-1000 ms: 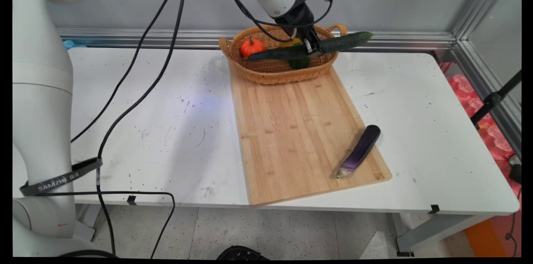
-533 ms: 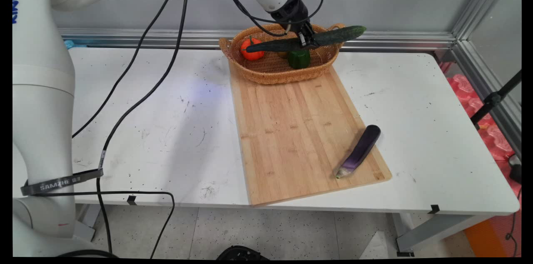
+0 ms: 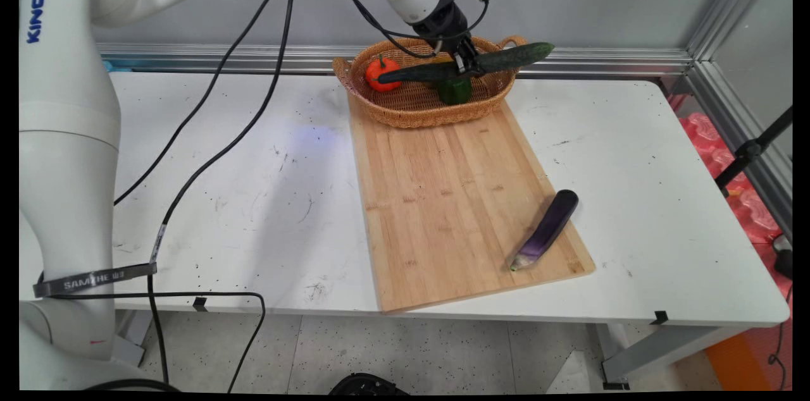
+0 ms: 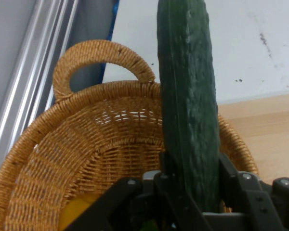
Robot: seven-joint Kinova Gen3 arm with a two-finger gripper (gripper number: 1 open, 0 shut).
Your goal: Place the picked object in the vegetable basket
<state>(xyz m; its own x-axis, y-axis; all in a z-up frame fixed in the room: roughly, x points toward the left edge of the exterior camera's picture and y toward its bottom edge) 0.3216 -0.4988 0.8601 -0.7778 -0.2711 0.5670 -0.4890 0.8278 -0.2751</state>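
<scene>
Dark green and bumpy-skinned, the long cucumber point(image 3: 465, 64) hangs in the air above the wicker basket point(image 3: 405, 111), lying nearly level with its right end tipped a little higher and reaching out past the basket's right handle. The gripper point(image 3: 467, 64) has its two fingers closed tight on the cucumber near the middle; in the hand view the cucumber point(image 4: 188, 106) runs straight up from between the black fingers point(image 4: 169, 166), over the woven rim and looped handle of the basket point(image 4: 101, 53).

Inside the basket, under the cucumber, sit a small orange-red pumpkin point(image 3: 381, 71) toward the left and a green pepper point(image 3: 454, 90) toward the right; something yellow shows low in the hand view, too little to tell what. The basket stands on the far end of a bamboo cutting board point(image 3: 443, 198), touching it. A purple eggplant point(image 3: 545, 229) lies well away from the basket, at the board's near right corner. Black cables point(image 3: 221, 135) droop from the arm left of the basket, over the white table point(image 3: 664, 167).
</scene>
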